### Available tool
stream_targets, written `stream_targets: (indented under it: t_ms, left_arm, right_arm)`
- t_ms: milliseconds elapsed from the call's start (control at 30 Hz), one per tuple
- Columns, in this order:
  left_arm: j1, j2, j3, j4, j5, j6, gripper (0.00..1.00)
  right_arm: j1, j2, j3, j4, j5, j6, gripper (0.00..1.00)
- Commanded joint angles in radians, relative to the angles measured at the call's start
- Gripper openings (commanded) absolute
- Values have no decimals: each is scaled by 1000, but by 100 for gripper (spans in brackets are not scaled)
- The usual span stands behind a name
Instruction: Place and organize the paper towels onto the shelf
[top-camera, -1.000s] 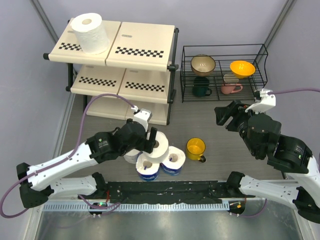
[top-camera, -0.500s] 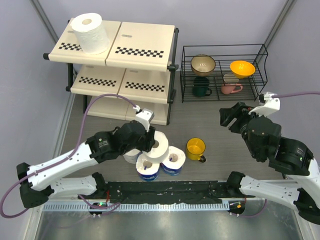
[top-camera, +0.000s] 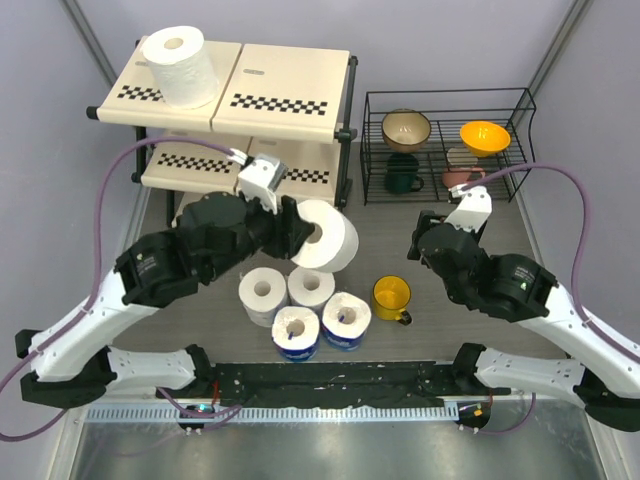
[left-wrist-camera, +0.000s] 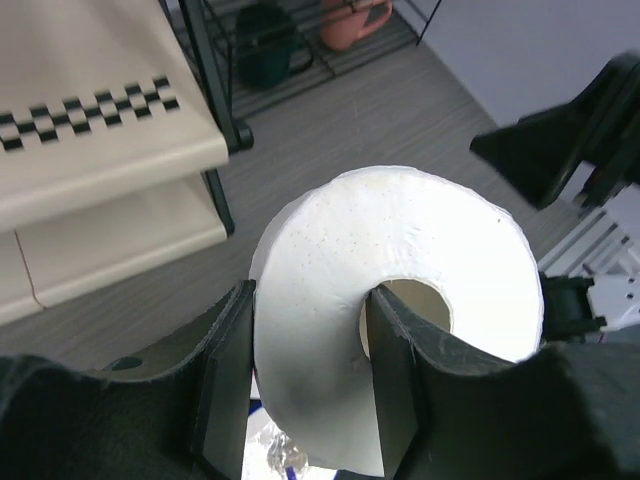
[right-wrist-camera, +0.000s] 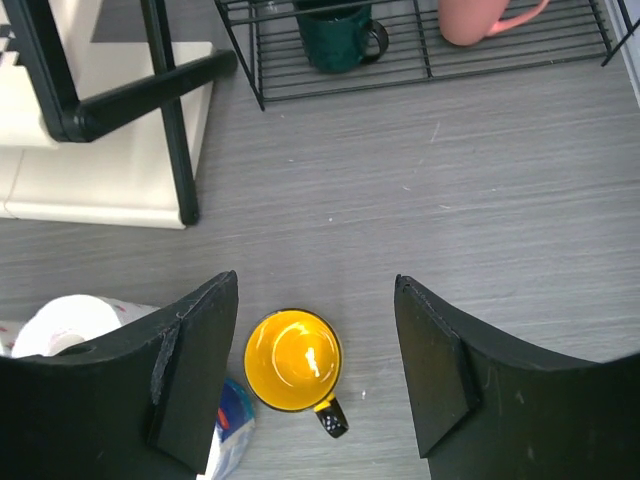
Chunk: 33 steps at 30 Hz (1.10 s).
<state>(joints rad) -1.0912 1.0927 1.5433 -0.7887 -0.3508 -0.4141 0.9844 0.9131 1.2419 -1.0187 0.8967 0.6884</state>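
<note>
Paper towels are in three places. One upright roll (top-camera: 180, 65) is standing on the top board of the shelf (top-camera: 290, 80), which is occupying the far-left corner. A lifted roll (top-camera: 325, 237), bare white like the first, is hanging tilted in the air just in front of the shelf. The left gripper (left-wrist-camera: 308, 375) is clamping this roll by its wall, with one finger (left-wrist-camera: 392, 370) reaching into the hollow core and the other (left-wrist-camera: 225, 375) pressing on the outside. Four more are huddling together toward the near edge, a little left of the middle. The bare pair (top-camera: 287, 290) is standing behind, and the blue-wrapped pair (top-camera: 320, 327) is standing in front.

The right gripper (right-wrist-camera: 312, 290) is hovering right of the middle with its jaws spread wide and nothing between them. In its wrist view a yellow mug (right-wrist-camera: 293, 360) is showing on the worktop below. A black wire rack (top-camera: 445, 140) is standing at the far-right corner.
</note>
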Motion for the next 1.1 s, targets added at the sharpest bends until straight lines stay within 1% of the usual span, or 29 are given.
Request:
stream_targets:
  t_ms: [0, 33, 67, 133, 167, 200, 233, 267, 300, 333, 433, 467, 500, 533, 567, 633, 667, 733, 767, 833, 867, 900, 1067]
  left_arm:
    - [-3, 36, 228, 54, -91, 132, 38]
    - [-3, 45, 315, 58, -111, 158, 37]
    - [-3, 56, 358, 62, -132, 219, 37]
    - [-3, 88, 437, 85, -209, 280, 37]
    - [-1, 98, 507, 107, -241, 320, 37]
    - [-1, 125, 538, 123, -298, 393, 37]
    - [-1, 137, 587, 143, -324, 444, 37]
    - [5, 151, 616, 175, -338, 481, 37]
    - [13, 174, 653, 172, -344, 535, 37]
    - [20, 226, 751, 163, -346, 553, 37]
    - [63, 318, 874, 161, -338, 613, 36]
    - [103, 332, 885, 172, -324, 617, 36]
    - [132, 343, 896, 171, -304, 607, 36]
    - [169, 370, 914, 166, -234, 562, 36]
    - [253, 381, 922, 146, -197, 533, 35]
    - [342, 407, 926, 134, -121, 467, 35]
    - [420, 433, 926, 131, -64, 422, 34]
    - [487, 461, 931, 129, -2, 367, 33]
    - [541, 490, 933, 132, 51, 327, 33]
    - [588, 513, 945, 132, 107, 282, 33]
    - [631, 521, 945, 140, 143, 234, 33]
    - [645, 529, 943, 144, 179, 221, 33]
    - [701, 532, 936, 157, 194, 202, 33]
  right_arm:
    - [-3, -33, 1, -3, 59, 45, 69]
    - [-6, -37, 1, -3, 53, 45, 69]
    - [-7, -39, -1, -3, 50, 42, 69]
    - [-9, -39, -1, -1, 44, 42, 69]
    - [-10, -36, -1, -3, 39, 40, 69]
    - [-10, -36, -1, -3, 38, 40, 69]
    - [-10, -33, -1, -3, 34, 40, 68]
    - [-12, -28, -1, -3, 33, 43, 67]
    - [-13, -25, 1, -3, 31, 43, 67]
    - [-12, -22, 1, -3, 31, 42, 66]
    - [-13, -16, 2, -3, 27, 39, 66]
    - [-13, -13, 2, -3, 25, 37, 66]
    - [-13, -13, 2, -3, 24, 37, 66]
    - [-12, -14, 2, -3, 22, 37, 66]
    - [-13, -14, 1, -3, 21, 37, 66]
    - [-15, -20, -1, -3, 19, 36, 65]
    - [-15, -23, -4, -1, 19, 36, 65]
    - [-16, -33, -9, -1, 21, 39, 65]
    - [-18, -33, -10, 0, 21, 40, 65]
    - [-20, -33, -16, 3, 22, 37, 65]
    - [-20, -31, -19, 2, 21, 37, 65]
    - [-21, -30, -24, 2, 19, 37, 65]
    - [-24, -36, -51, 5, 10, 49, 65]
